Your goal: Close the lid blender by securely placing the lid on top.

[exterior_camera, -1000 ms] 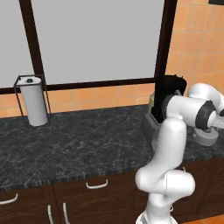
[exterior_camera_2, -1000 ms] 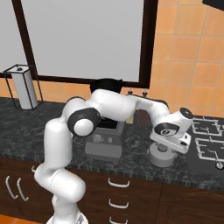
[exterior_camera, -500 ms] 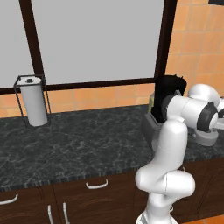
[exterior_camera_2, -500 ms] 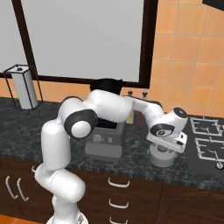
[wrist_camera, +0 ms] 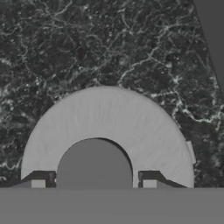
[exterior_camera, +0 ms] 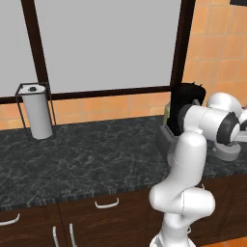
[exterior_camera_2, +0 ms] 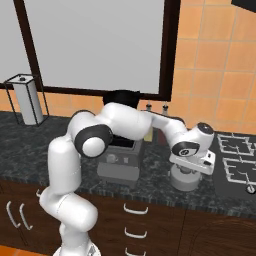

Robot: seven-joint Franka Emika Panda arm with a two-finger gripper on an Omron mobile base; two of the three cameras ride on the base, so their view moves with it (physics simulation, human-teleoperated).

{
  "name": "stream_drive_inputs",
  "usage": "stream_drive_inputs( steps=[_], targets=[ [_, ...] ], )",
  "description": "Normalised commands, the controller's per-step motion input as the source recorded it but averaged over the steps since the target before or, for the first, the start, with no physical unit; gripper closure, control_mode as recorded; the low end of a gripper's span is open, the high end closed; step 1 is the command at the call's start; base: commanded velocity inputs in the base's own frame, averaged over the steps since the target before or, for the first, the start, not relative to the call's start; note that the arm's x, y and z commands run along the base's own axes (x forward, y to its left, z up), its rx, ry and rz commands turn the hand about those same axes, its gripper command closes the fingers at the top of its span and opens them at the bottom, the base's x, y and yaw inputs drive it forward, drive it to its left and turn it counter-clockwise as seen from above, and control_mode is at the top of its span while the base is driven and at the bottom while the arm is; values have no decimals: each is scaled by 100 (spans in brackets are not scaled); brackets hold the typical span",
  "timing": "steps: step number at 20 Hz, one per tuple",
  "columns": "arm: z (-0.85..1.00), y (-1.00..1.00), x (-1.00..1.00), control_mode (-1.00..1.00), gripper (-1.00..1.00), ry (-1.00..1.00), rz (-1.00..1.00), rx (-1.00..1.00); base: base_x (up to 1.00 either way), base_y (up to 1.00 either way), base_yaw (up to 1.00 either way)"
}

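The lid (wrist_camera: pixel 109 131) was seen lying flat on the dark speckled counter (wrist_camera: pixel 87 48), to the right of the blender (exterior_camera_2: pixel 121 150) and well apart from the jar's open top, so the main work of the task was judged not yet done. In the right base view the lid (exterior_camera_2: pixel 185 179) rested near the stove grates (exterior_camera_2: pixel 237 155), with the hand (exterior_camera_2: pixel 192 161) lowered directly over it. In the hand view the two fingertips (wrist_camera: pixel 38 183) were found on either side of the central knob (wrist_camera: pixel 94 164), close against it, with the flat ring of the lid spread around them. The jaws appeared drawn in about the knob, though whether a firm grip had been made could not be told from the pictures. The lid was not lifted; it sat fully on the counter. The blender was seen on its boxy grey base with the dark jar uncovered. What was left, by this judgement, was the securing of the hold, the lifting of the lid, its carrying leftward over the jar, and its seating squarely on the rim. A white paper roll (exterior_camera: pixel 37 113) stood far off to the left, of no concern.
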Motion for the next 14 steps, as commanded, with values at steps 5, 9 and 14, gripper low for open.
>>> stream_drive_inputs(
  steps=[5, 9, 14],
  targets=[
    [-40, 18, 0, -100, 100, 2, 0, -4, 0, 0, 0],
    [-4, 0, 0, -100, 100, 0, 0, 0, 0, 0, 0],
    [3, 0, -4, -100, 100, 0, 1, 0, 0, 0, 0]
  ],
)
